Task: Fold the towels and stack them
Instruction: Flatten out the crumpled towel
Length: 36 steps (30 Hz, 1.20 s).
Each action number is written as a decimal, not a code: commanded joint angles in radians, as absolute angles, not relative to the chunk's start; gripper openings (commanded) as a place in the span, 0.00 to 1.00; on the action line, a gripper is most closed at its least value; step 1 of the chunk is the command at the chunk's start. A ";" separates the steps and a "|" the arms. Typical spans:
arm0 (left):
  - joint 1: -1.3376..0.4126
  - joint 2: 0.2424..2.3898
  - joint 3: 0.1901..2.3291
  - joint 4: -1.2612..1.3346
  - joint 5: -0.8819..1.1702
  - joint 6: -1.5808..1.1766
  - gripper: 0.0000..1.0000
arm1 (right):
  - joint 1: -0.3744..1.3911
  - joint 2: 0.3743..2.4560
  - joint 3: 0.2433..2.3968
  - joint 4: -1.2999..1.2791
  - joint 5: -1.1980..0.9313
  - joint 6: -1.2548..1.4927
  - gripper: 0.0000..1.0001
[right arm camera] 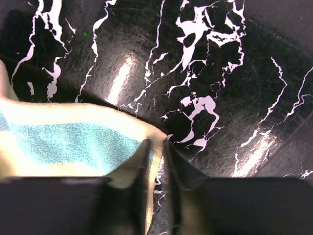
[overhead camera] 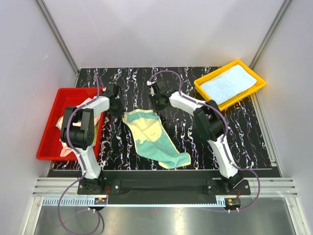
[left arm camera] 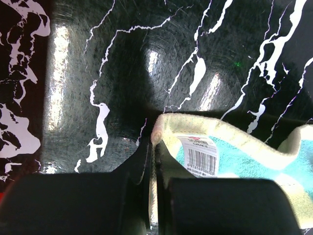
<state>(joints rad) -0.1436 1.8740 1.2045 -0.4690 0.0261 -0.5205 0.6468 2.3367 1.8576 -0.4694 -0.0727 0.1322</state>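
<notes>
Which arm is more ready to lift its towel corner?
Left, probably: the left pincer is clamped shut on the towel by its label, while the right pincer shows a gap around its corner.

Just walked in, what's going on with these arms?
Both arms are working on the yellow-and-teal towel lying rumpled between them. The left gripper and the right gripper each pinch one far corner of it. A light blue towel lies in the yellow tray; a pink towel lies in the red tray.
</notes>
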 commanded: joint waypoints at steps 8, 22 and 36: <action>-0.147 1.821 1.184 -0.422 0.081 -0.541 0.00 | 0.646 2.363 1.787 -0.545 -0.052 0.173 0.00; -0.288 1.669 1.084 -0.077 0.512 -0.598 0.00 | 0.543 1.786 1.372 -0.407 0.003 0.233 0.00; -0.288 1.832 1.069 -0.110 0.420 -0.565 0.00 | 0.531 1.936 1.350 -0.316 -0.146 0.225 0.04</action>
